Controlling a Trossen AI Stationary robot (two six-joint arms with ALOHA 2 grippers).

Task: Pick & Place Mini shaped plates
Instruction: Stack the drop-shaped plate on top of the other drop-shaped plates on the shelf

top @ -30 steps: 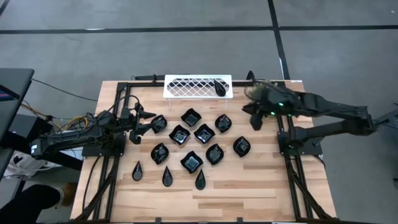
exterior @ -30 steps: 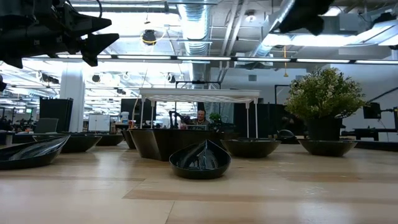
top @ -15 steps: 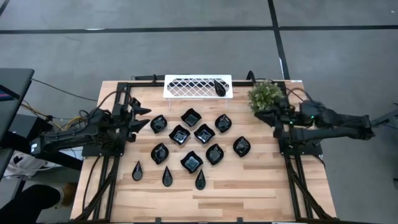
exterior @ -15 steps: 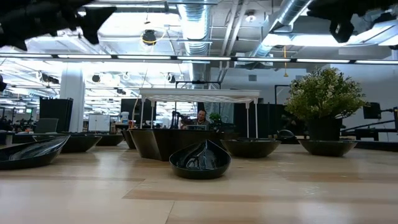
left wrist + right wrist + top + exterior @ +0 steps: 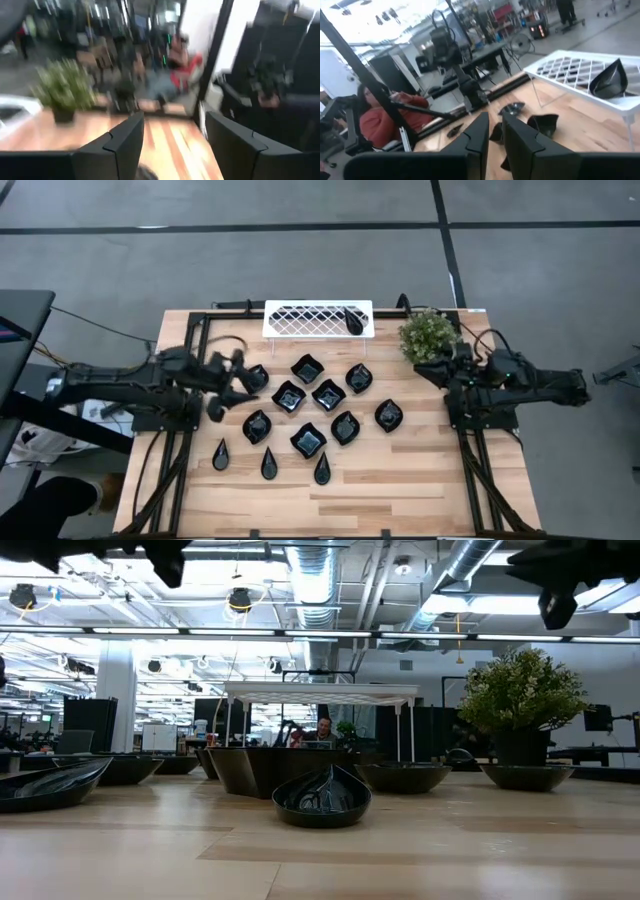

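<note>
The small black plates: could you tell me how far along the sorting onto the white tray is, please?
Done: one black plate sits on the white tray. In hand: nothing. The left gripper is open and empty above the leftmost plates, while the right gripper waits beside the potted plant, holding nothing. Left: the other plates, about a dozen, lie on the table.
</note>
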